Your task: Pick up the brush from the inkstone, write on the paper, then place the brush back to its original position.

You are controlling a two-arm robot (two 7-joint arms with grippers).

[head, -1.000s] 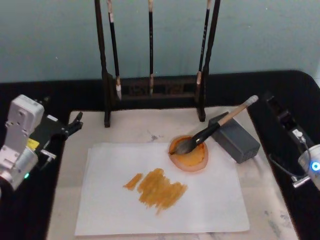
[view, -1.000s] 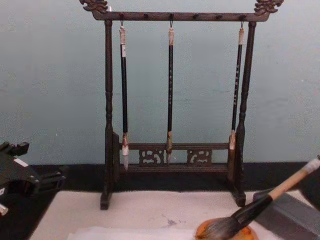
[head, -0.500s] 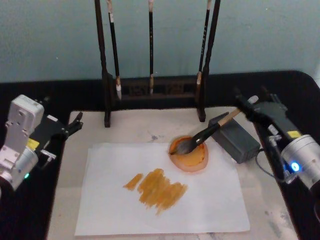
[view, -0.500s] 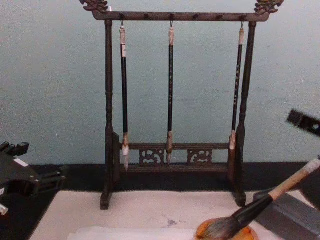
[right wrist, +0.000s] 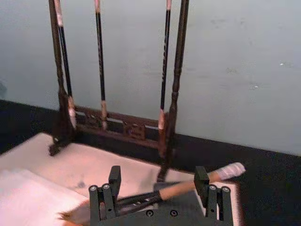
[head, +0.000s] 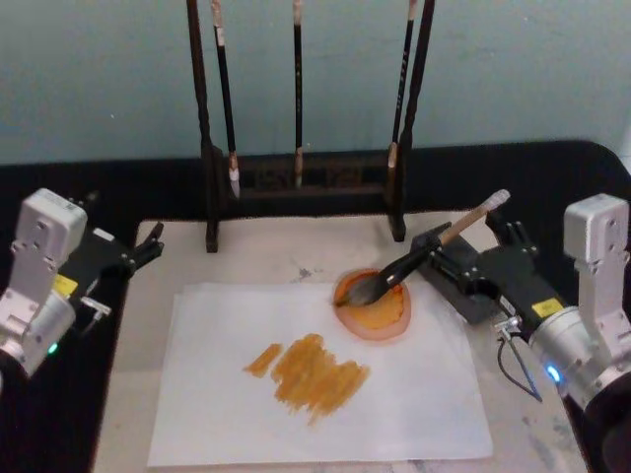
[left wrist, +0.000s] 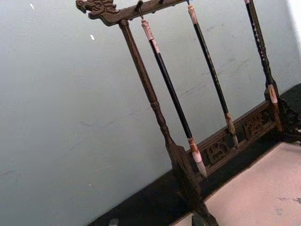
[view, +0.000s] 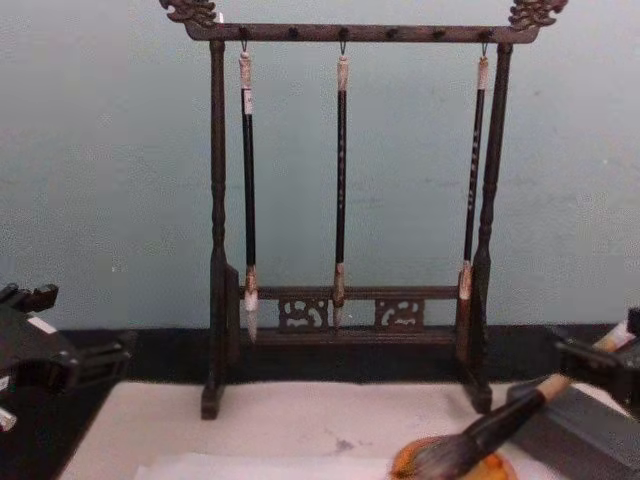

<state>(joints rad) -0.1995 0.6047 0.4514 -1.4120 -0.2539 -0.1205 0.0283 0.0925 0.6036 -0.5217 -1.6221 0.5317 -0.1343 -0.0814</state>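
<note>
My right gripper (head: 455, 258) sits low over the grey block (head: 463, 281), its two fingers (right wrist: 109, 190) spread wide with the brush (head: 419, 254) handle running across the gap between them; I can't tell that either pad touches the wood. From my right wrist the tan handle (right wrist: 188, 187) passes between the fingers, the white-wrapped end sticking out past the one on the outer side. Just ahead of the fingertips the handle slopes down, and the dark bristles rest in the inkstone (head: 375, 307), the orange dish. Under and in front of that dish lies the paper (head: 315, 379), with an ochre patch of strokes (head: 308, 370) on it. Farther back stands the dark wooden rack (view: 345, 210) with three slim brushes (view: 340, 180) hanging from it. My left gripper (head: 148, 243) is parked well apart on the far side of the paper; it is spread open.
</note>
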